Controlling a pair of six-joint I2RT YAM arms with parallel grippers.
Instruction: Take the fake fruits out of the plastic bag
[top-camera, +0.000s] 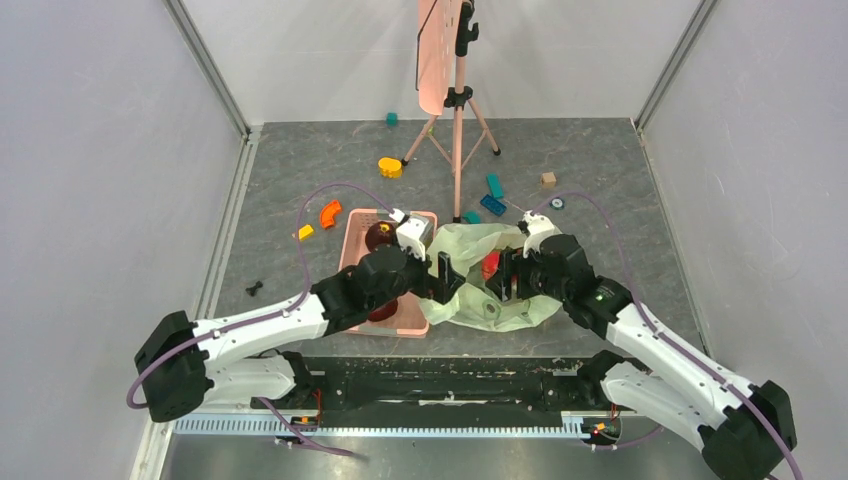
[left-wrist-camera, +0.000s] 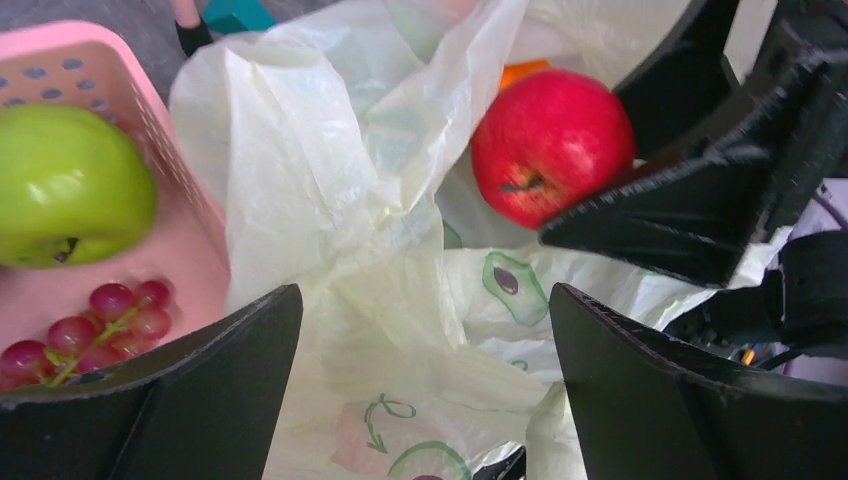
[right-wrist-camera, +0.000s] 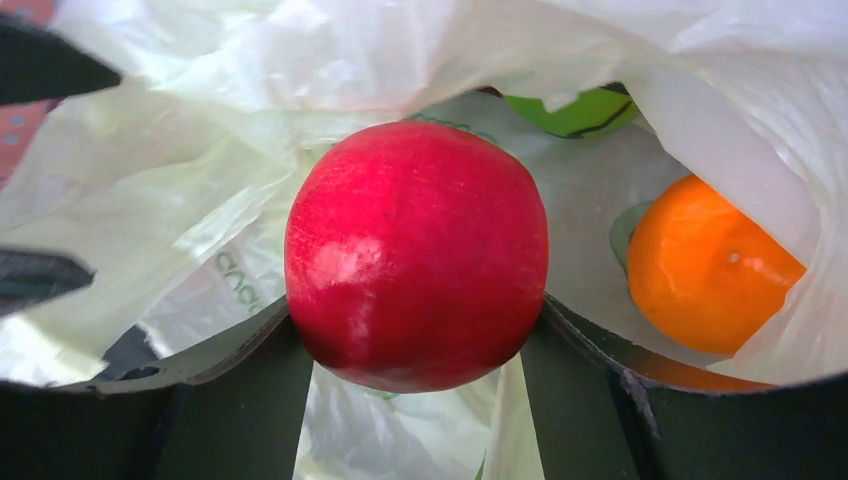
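Observation:
The pale-green plastic bag (top-camera: 480, 300) lies crumpled between both grippers, beside the pink basket (top-camera: 350, 250). My right gripper (right-wrist-camera: 415, 340) is shut on the red apple (right-wrist-camera: 415, 255), with a finger pressed against each side, just inside the bag's mouth (right-wrist-camera: 200, 150). An orange (right-wrist-camera: 705, 265) and a green ball with a dark band (right-wrist-camera: 575, 110) lie deeper in the bag. My left gripper (left-wrist-camera: 425, 330) stands wide open over the bag's folds (left-wrist-camera: 330, 180), gripping nothing. From there the red apple (left-wrist-camera: 550, 145) shows ahead to the right. A green apple (left-wrist-camera: 70, 185) rests in the basket.
The basket also holds purple grapes (left-wrist-camera: 90, 325) and a dark maroon fruit (top-camera: 378, 236). A pink tripod stand (top-camera: 458, 110) rises behind the bag. Small toy blocks lie around it: yellow (top-camera: 390, 167), orange (top-camera: 329, 213), teal (top-camera: 494, 185).

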